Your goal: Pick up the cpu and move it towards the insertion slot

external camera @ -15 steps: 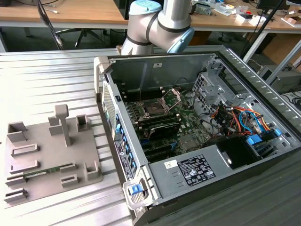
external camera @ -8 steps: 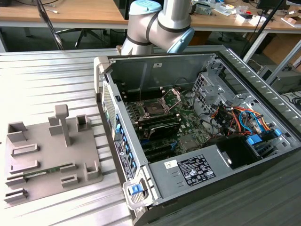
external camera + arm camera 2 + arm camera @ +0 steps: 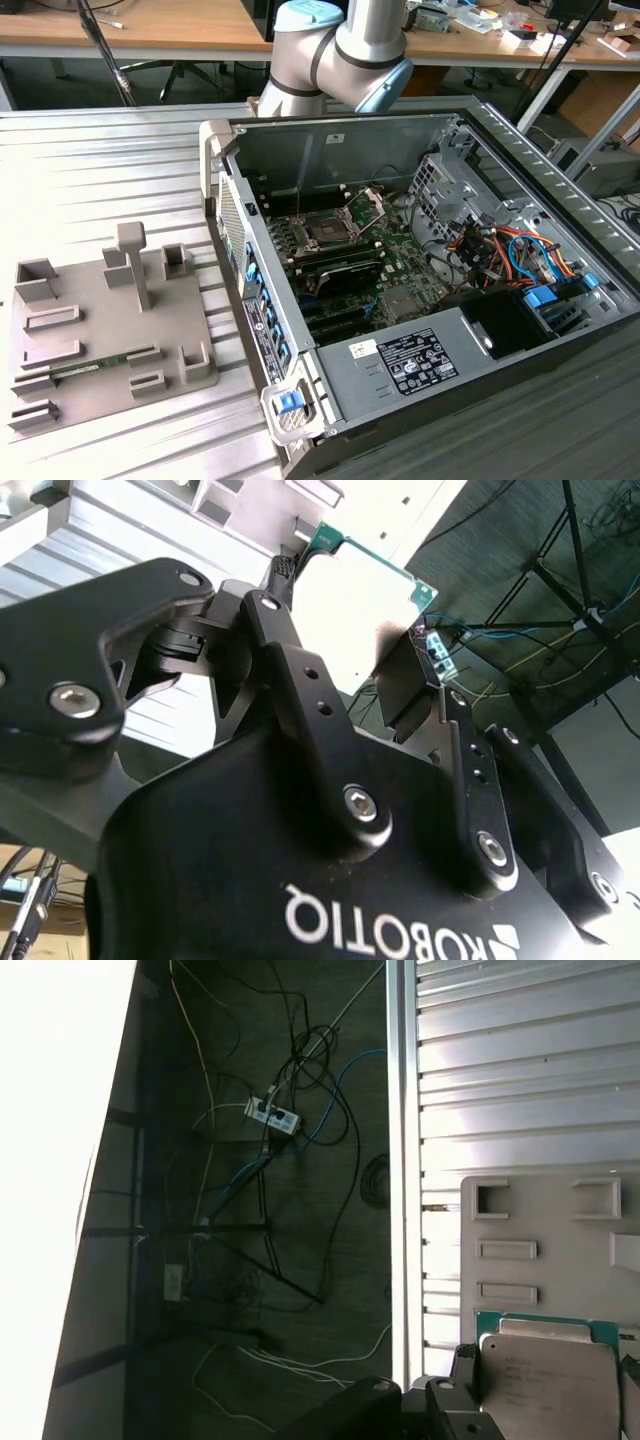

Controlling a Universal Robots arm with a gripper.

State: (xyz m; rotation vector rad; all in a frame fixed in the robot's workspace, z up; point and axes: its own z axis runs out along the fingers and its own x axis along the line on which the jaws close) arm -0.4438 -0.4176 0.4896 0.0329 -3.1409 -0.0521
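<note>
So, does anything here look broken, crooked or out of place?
Nothing looks broken or spilled. The computer case lies on its side with the cover off, and the metal bracket over the socket stands flipped up, but both look deliberate. The hand grips the chip by two opposite edges.

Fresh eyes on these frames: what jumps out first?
The open computer case takes up the exterior view's right, with the insertion slot on its green board. In the second wrist view the black hand is closed on the cpu. A grey fixture tray sits at the exterior view's left.
</note>
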